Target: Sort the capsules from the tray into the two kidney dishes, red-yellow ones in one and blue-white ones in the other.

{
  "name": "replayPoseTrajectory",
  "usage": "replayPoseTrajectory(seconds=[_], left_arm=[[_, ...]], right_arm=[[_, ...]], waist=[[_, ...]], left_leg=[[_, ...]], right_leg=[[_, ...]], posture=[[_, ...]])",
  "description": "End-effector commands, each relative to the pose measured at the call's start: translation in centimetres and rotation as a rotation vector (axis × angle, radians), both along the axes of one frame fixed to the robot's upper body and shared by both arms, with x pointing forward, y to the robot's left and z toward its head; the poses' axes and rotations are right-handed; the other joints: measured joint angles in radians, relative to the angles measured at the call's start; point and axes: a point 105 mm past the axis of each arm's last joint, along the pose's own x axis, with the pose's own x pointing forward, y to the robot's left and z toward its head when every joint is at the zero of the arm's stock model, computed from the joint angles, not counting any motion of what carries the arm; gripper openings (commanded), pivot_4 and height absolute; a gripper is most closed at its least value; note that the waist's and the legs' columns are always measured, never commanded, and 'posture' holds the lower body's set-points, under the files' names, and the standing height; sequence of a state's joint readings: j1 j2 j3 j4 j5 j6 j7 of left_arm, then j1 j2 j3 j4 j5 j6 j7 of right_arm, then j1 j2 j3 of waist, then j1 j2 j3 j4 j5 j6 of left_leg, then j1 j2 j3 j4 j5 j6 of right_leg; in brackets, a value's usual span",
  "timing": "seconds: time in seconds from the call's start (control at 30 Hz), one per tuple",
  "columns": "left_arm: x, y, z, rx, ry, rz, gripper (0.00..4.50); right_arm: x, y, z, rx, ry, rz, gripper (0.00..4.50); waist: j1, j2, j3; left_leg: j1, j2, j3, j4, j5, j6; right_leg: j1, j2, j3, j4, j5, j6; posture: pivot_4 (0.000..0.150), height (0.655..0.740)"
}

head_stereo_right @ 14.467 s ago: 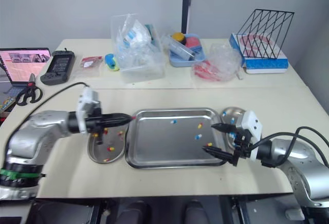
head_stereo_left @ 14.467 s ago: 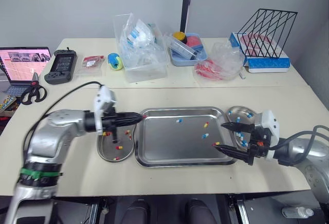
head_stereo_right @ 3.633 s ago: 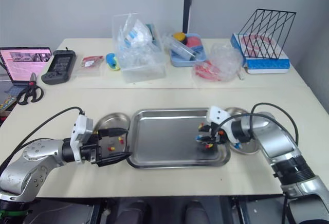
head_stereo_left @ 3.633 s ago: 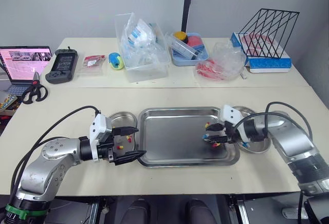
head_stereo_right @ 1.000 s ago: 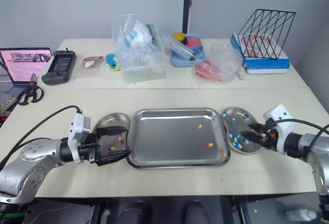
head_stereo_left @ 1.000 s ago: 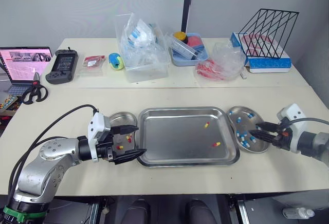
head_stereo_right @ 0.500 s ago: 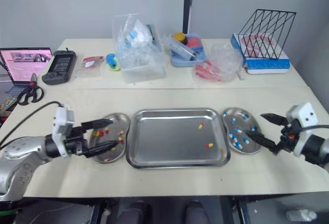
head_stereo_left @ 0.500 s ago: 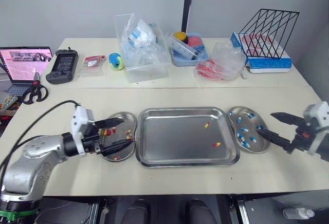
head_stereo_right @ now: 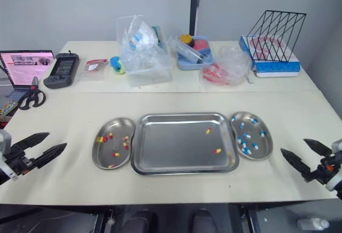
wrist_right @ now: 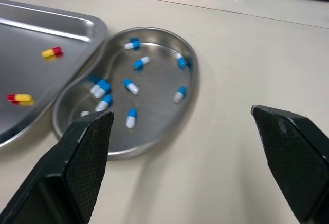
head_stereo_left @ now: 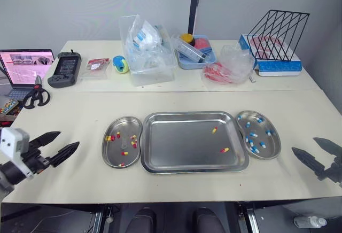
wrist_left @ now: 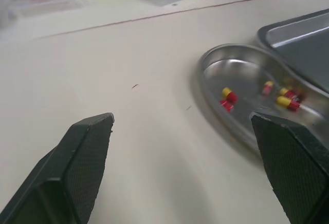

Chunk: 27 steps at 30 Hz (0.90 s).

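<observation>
A steel tray (head_stereo_left: 181, 158) lies mid-table with two red-yellow capsules, one (head_stereo_left: 215, 130) toward its far right and one (head_stereo_left: 225, 149) nearer me. The left kidney dish (head_stereo_left: 109, 158) holds several red-yellow capsules (wrist_left: 229, 96). The right kidney dish (head_stereo_left: 272, 150) holds several blue-white capsules (wrist_right: 130, 86). My left gripper (head_stereo_left: 56, 146) hovers open and empty at the table's left front edge, far from the dishes. My right gripper (head_stereo_left: 315, 153) is open and empty at the right front edge, just right of the blue-white dish.
Along the back of the table sit a laptop (head_stereo_left: 24, 70), scissors (head_stereo_left: 33, 96), a black handheld device (head_stereo_left: 64, 67), a clear bin of packets (head_stereo_left: 147, 51), a blue tub (head_stereo_left: 195, 50), plastic bags (head_stereo_left: 228, 64) and a black wire rack (head_stereo_left: 275, 32).
Both arms have pulled back from the dishes to the table's outer front edges. The right gripper, already wide open at the blue-white dish's right edge a second ago, has stayed open.
</observation>
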<state>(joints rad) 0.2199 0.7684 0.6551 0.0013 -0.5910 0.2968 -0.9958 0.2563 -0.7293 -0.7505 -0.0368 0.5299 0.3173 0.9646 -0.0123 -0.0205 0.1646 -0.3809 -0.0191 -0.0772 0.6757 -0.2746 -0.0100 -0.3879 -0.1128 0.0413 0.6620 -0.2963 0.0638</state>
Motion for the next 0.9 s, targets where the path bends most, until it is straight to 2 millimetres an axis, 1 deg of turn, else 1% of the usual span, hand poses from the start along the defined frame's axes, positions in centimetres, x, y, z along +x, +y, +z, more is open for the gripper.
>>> replayPoseTrajectory(seconds=[0.03, 0.13, 0.53, 0.9], left_arm=[[-0.5, 1.3, 0.6, 0.035, -0.036, 0.032, 4.5], [-0.6, 1.3, 0.5, 0.037, -0.034, 0.031, 4.5], [-0.3, 0.3, 0.3, 0.033, -0.03, -0.002, 4.5], [0.3, -1.2, 0.3, 0.019, -0.025, -0.052, 4.5]], right_arm=[[-0.4, -1.4, 0.1, -0.03, -0.031, -0.04, 4.49], [-0.4, -1.7, -0.2, -0.026, -0.024, -0.043, 4.49], [-0.6, -1.5, -0.2, -0.028, -0.022, -0.033, 4.49], [-0.2, -1.0, 0.3, -0.02, -0.03, -0.009, 4.49]], waist=[[0.001, 0.0, 0.0], [0.001, 0.0, 0.0], [-0.001, 0.0, 0.0], [-0.002, 0.0, 0.0]], left_leg=[[0.0, 0.0, 0.0, 0.0, 0.0, 0.0], [0.0, 0.0, 0.0, 0.0, 0.0, 0.0], [0.0, 0.0, 0.0, 0.0, 0.0, 0.0], [0.0, 0.0, 0.0, 0.0, 0.0, 0.0]], right_leg=[[0.0, 0.0, 0.0, 0.0, 0.0, 0.0], [0.001, 0.0, 0.0, 0.0, 0.0, 0.0], [0.0, 0.0, 0.0, 0.0, 0.0, 0.0], [0.0, 0.0, 0.0, 0.0, 0.0, 0.0]], posture=[[0.15, 0.7275], [0.15, 0.7275], [0.15, 0.7275], [0.15, 0.7275]])
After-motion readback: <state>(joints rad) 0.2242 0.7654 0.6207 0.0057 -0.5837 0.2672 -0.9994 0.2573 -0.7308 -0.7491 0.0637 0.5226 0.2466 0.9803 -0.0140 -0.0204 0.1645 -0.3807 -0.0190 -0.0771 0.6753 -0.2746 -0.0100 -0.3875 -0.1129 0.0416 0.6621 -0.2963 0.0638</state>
